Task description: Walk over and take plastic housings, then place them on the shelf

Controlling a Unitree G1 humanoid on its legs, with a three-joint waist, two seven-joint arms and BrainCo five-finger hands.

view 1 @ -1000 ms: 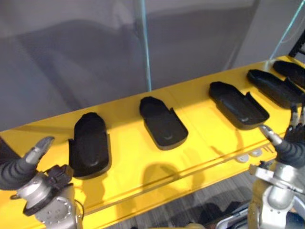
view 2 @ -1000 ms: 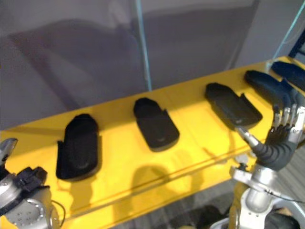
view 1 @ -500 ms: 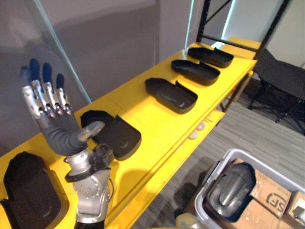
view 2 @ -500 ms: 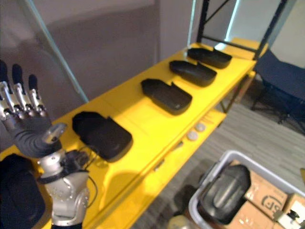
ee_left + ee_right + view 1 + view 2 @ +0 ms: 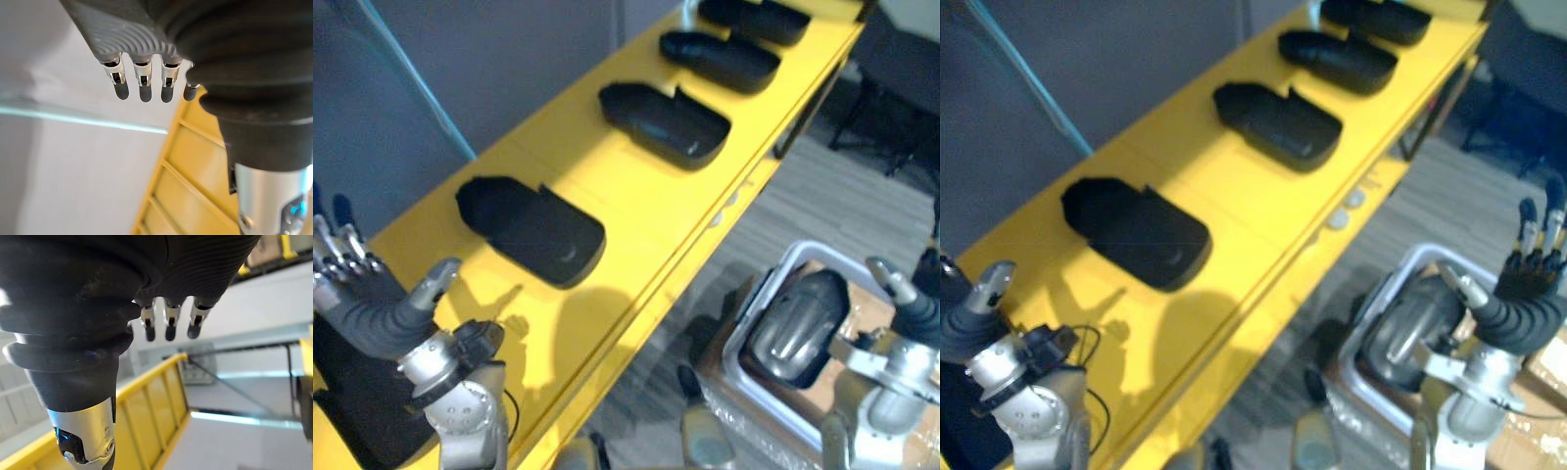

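Several black plastic housings lie in a row on the yellow shelf (image 5: 641,230): the nearest (image 5: 533,230), then another (image 5: 666,122) and a third (image 5: 720,59) further along. Another dark housing (image 5: 800,328) lies in a grey-white bin (image 5: 773,279) on the floor beside the shelf. My left hand (image 5: 367,313) is raised at the lower left over the shelf's near end, open and empty, its fingers (image 5: 142,83) straight. My right hand (image 5: 1528,308) is up beside the bin, open, with straight fingers (image 5: 168,323) and nothing in it.
One more black housing (image 5: 357,401) lies on the shelf under my left arm. A grey wall panel (image 5: 421,69) backs the shelf. Cardboard (image 5: 1542,367) shows beside the bin. Grey floor (image 5: 827,186) runs along the shelf's front, with a dark chair (image 5: 901,59) at the far end.
The view has swung down and to the right, bringing the bin closer. My left hand has dropped lower, and my right hand has come into view beside the bin.
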